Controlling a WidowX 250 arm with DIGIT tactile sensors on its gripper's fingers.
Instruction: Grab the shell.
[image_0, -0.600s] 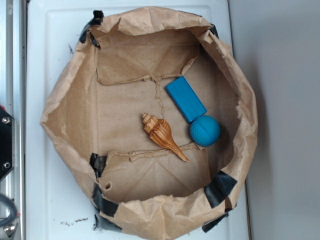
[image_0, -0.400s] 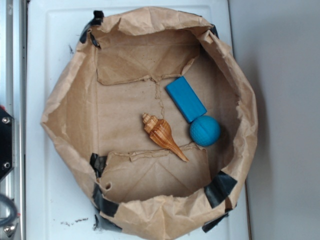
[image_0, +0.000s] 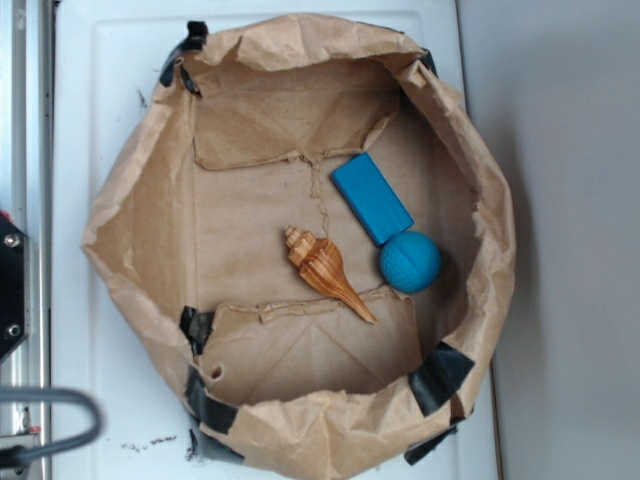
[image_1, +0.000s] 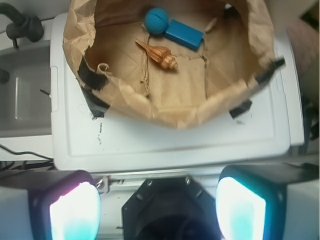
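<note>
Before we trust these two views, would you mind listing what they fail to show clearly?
- Hand: the wrist view cuts its fingers off at the bottom edge and glare washes them out; the exterior view shows only a blurred loop at the lower left.
- Shell: its underside is hidden against the paper bag in both views.
- Ball: its far side is hidden in the wrist view.

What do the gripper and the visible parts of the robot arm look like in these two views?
In the wrist view the gripper has two wide black jaws; their inner faces look glowing white with a cyan tint, one edged pink. Between them sits a black angular mount with small screws. In the exterior view only a blurred grey cable loop shows at the lower left corner.
</note>
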